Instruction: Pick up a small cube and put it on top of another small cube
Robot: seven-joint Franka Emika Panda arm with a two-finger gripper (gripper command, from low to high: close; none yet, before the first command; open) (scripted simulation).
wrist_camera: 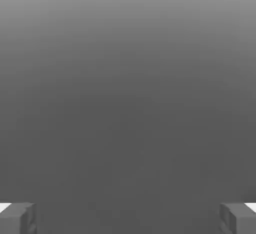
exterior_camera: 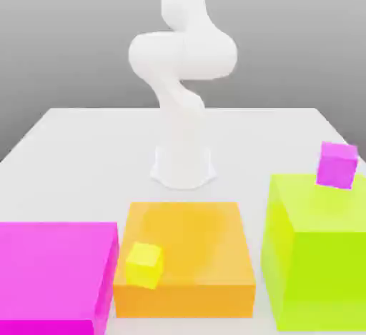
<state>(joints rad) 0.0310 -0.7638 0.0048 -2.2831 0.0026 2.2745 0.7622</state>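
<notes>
The small magenta cube (exterior_camera: 337, 163) rests on the top face of a large lime-green block (exterior_camera: 314, 255) at the exterior view's right. The small yellow cube (exterior_camera: 145, 264) sits on the large orange block (exterior_camera: 187, 255), near its front left corner. The white arm rises from its base (exterior_camera: 184, 163) behind the blocks and leaves the frame at the top. In the hand view my gripper (wrist_camera: 128, 218) is open, its two grey fingertips (wrist_camera: 19, 218) far apart, with nothing between them and only grey background ahead.
A large flat magenta block (exterior_camera: 53, 273) lies at the exterior view's left, beside the orange block. All three big blocks stand in a row along the front of the white table (exterior_camera: 86, 141).
</notes>
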